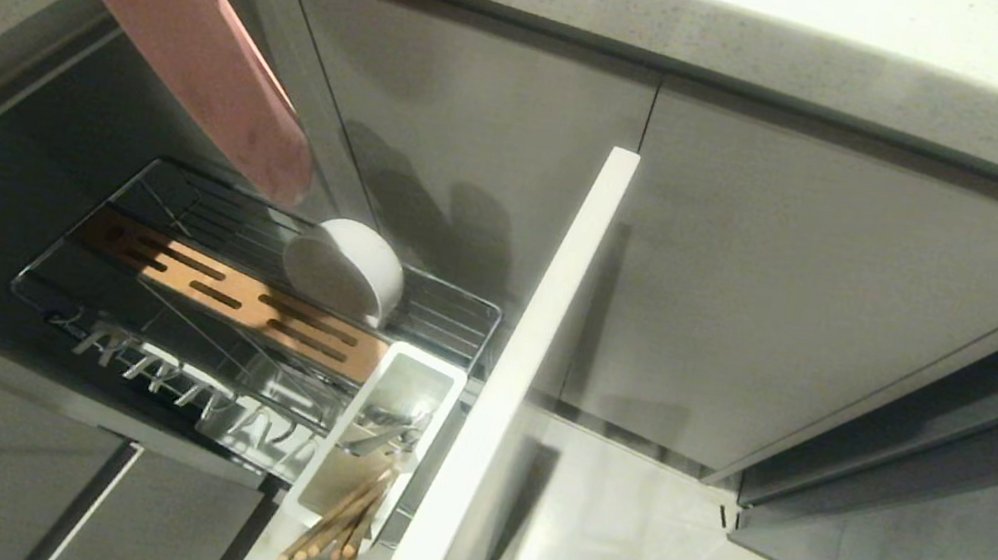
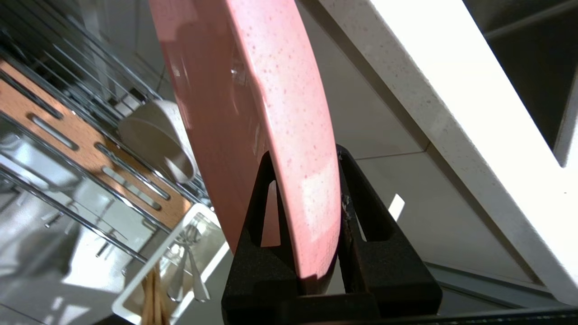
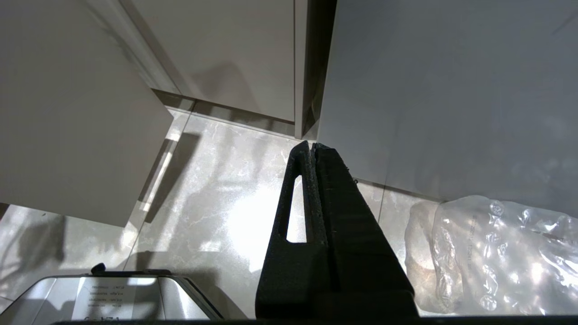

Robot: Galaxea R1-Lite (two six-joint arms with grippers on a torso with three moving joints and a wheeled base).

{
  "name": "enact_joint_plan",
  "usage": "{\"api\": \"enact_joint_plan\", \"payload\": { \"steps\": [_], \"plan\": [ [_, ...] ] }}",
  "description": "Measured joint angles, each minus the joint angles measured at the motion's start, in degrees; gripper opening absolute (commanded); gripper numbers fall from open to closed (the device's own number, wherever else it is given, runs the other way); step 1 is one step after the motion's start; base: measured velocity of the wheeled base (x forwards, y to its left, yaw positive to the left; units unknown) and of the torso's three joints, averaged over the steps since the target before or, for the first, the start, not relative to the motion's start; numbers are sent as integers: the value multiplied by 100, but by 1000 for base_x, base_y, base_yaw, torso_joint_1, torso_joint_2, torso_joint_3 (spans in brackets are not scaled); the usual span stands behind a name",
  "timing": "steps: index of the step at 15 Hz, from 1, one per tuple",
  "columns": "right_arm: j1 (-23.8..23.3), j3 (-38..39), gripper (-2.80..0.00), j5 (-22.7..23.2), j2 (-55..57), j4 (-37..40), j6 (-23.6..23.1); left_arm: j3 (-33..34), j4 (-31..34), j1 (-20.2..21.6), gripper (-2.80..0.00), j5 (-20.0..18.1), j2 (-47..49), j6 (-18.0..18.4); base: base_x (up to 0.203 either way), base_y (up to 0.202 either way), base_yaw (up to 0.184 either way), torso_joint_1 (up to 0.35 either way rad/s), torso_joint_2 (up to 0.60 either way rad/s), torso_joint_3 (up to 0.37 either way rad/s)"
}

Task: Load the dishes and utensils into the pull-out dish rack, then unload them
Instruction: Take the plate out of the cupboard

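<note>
The left claw (image 2: 303,216) is gripping the pink plate (image 1: 194,41) by its rim, both black fingers (image 2: 257,212) pressing opposite faces of the edge, and is holding it tilted on edge in the air above the pull-out dish rack (image 1: 252,300), just below the counter (image 1: 706,11). The plate is looking stiff, glazed and fairly heavy for so narrow a pinch (a smooth rim like this is probably slippery), so it is likely wanting a firm hold deep over the edge and gentle motion, since ceramic will chip against chrome wire. The white bowl (image 1: 346,270) is resting on its side in the rack beside the wooden strip (image 1: 242,298); the chopsticks (image 1: 337,522) and fork (image 2: 189,266) are standing in the white caddy (image 1: 377,432). The right claw (image 3: 312,146) is hanging clenched and empty over the floor (image 3: 216,216).
</note>
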Motion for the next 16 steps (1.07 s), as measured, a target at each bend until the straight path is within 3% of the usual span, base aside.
{"api": "enact_joint_plan", "payload": {
  "steps": [3, 6, 11, 13, 16],
  "plan": [
    [0, 0, -280, 0, -2, 0, 0, -26, -4, 2, -280, 348, 16, 248, 0, 0, 0, 0, 0, 0],
    [0, 0, -280, 0, 0, 0, 0, -27, -97, 2, -280, 363, -32, 1007, 0, 0, 0, 0, 0, 0],
    [0, 0, -280, 0, 0, 0, 0, -37, -715, 212, -280, -514, -129, 2667, 0, 0, 0, 0, 0, 0],
    [0, 0, -280, 0, 0, 0, 1, -38, -1157, 294, -280, -847, -140, 3101, 0, 0, 0, 0, 0, 0],
    [0, 0, -280, -1, 0, 0, 2, -37, -2040, 322, -280, -880, -146, 3650, 0, 0, 0, 0, 0, 0]
  ]
}}
